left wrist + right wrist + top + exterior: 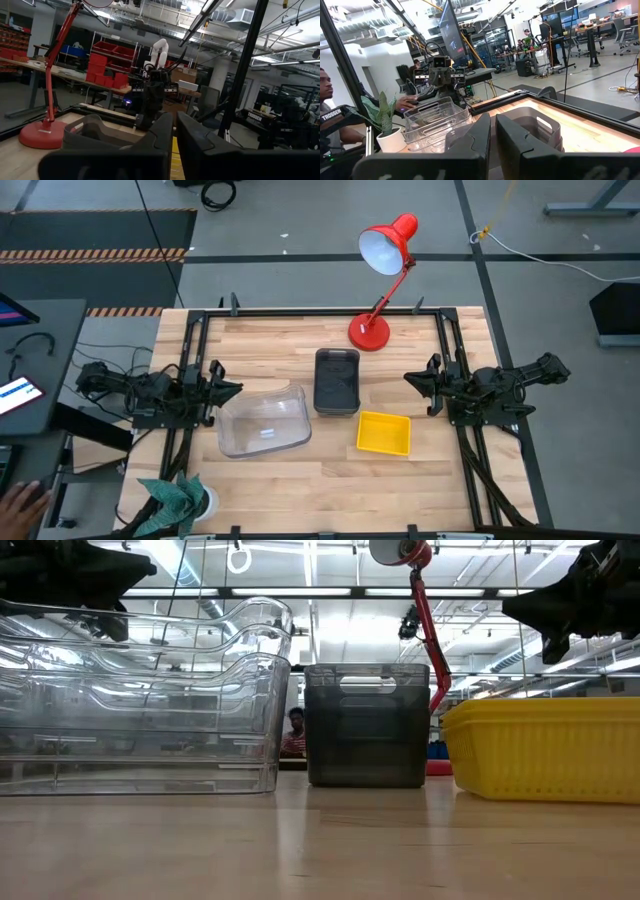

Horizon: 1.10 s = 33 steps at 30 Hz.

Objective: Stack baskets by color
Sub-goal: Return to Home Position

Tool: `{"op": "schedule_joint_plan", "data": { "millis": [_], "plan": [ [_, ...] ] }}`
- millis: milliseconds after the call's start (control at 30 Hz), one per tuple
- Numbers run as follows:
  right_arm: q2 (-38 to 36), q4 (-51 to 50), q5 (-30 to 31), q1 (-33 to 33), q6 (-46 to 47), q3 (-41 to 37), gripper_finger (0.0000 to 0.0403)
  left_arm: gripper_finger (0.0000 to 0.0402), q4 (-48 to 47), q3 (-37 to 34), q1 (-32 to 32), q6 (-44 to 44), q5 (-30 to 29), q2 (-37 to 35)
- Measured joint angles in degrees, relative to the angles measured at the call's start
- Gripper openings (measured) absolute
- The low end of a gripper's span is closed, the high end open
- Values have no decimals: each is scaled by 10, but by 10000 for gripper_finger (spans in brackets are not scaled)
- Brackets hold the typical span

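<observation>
While both arms sit out at the sides: three separate piles on the bench (300,480), one per colour, and nothing is held.
Clear baskets (265,425): one pile on the left half of the bench, just off the left arm's tip. The level view shows its rims layered one over another, at least two and possibly three, but the see-through walls make a firm count hard.
Dark grey baskets (337,380): one pile at mid-bench, just beside the clear pile's far right corner. From above it reads as a single outline, so I cannot tell how many are nested.
Yellow baskets (384,433): one pile right of centre, nearer the front edge than the grey pile and a little apart from it. Again the number inside cannot be told.
Left gripper (232,389): at the left edge, level, pointing across the bench. Its fingers are drawn nearly together with only a thin slit between them, and they hold nothing.
Right gripper (410,378): at the right edge, mirroring the other and facing inward. Same thin slit between its fingers, empty too.
Red lamp (385,280): one. Its base is near the rear edge, just behind the grey pile.
Potted plant (175,495): one, at the front left corner.
People: one hand (20,500) at the far left, off the bench.
</observation>
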Motion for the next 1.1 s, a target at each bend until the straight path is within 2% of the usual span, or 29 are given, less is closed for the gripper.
{"op": "schedule_joint_plan", "data": {
  "millis": [467,767,1100],
  "plan": [
    [0,0,0,0,0,0,34,34,0,0,0,0,0,0],
    [0,0,0,0,0,0,34,24,0,0,0,0,0,0],
    [0,0,0,0,0,0,34,36,0,0,0,0,0,0]
  ]
}}
